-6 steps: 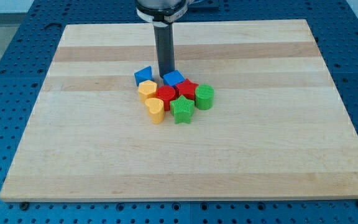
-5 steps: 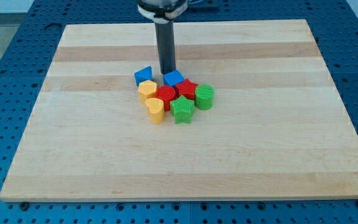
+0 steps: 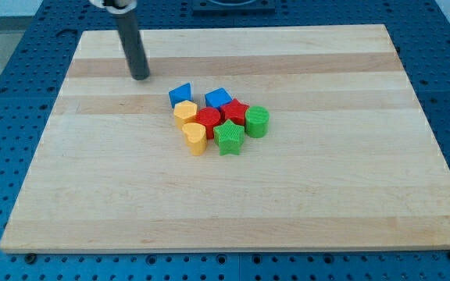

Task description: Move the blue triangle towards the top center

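my tip (image 3: 140,77) is down on the tabletop (image 3: 326,195), well up toward the view's top left, and it's touching nothing at all. this end effector is just a plain dark rod, so it grasps nothing and presses on no block right now.

off to the tip's right and a little lower sits the blue triangle (image 3: 180,94), near but clearly apart from the rod, at the upper left corner of a tight cluster. further right of it, with a small gap between, there's the second blue block (image 3: 219,98), more of a slanted cube shape.

below the triangle, a yellow block (image 3: 184,114) sits right against it, and lower again a yellow heart (image 3: 196,138) marks the cluster's bottom left. in the middle, a red block (image 3: 208,119) and beside it, to the right, another red block (image 3: 235,112), packed close under the second blue one. the green star (image 3: 229,136) sits at the bottom of the group, and farthest from the tip, on the right edge, a green cylinder (image 3: 257,122).
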